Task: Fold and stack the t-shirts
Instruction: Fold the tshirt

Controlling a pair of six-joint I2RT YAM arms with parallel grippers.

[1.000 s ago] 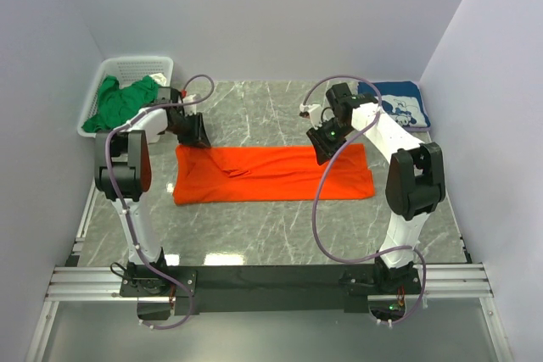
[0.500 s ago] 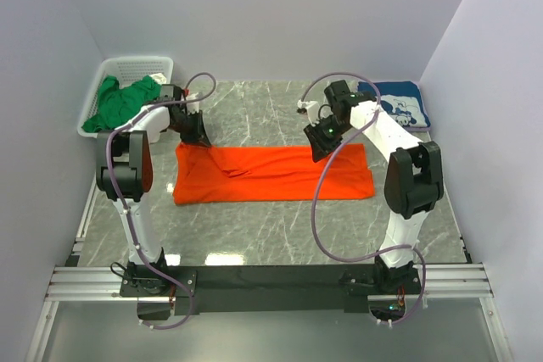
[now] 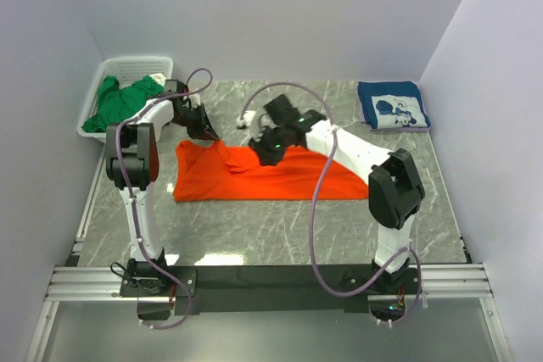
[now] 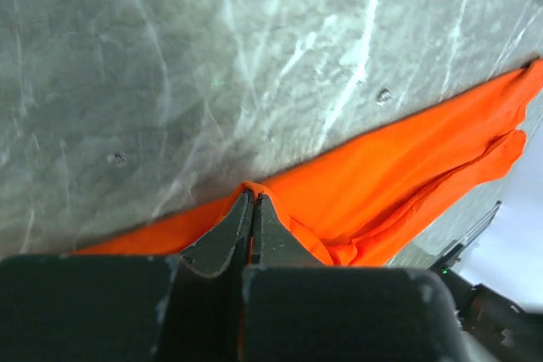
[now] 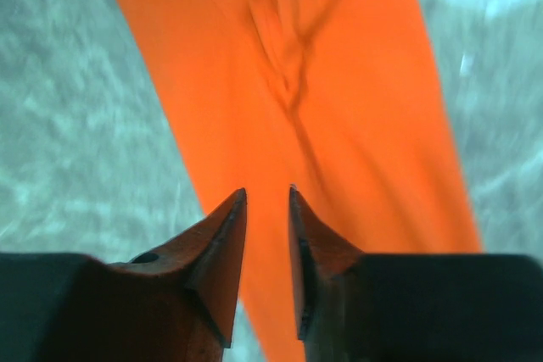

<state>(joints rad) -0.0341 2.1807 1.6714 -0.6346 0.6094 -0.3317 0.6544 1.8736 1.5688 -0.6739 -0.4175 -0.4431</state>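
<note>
**Right arm moves empty toward the orange shirt's middle**

Since a second ago, the right arm (image 3: 356, 154) has swung from the 3 o'clock end of the orange t-shirt (image 3: 254, 182) to its centre, leaving that end where it lay. The left jaws have closed in that time.

The orange t-shirt is plain, bright and soft. It lies lengthwise across the middle of the grey marbled surface (image 3: 280, 239). Its 9 o'clock part is flat, and its 3 o'clock part lies flat too, partly hidden by the right arm. A ridge of folds stands near its 10 o'clock corner.

The left jaws are shut tight on that 10 o'clock edge, and in the left wrist view the cloth peaks up between their tips. The right jaws sit over the shirt's 12 o'clock edge near its middle. They stand narrow, with nothing gripped between them, and in the right wrist view creases stream away from their tips.

The navy t-shirt (image 3: 394, 106) with white print lies folded at the surface's 1 o'clock corner, well apart from both jaws. The green t-shirt (image 3: 123, 99) spills over the white basket (image 3: 140, 65) at 10 o'clock, near the left arm (image 3: 136, 154).
</note>
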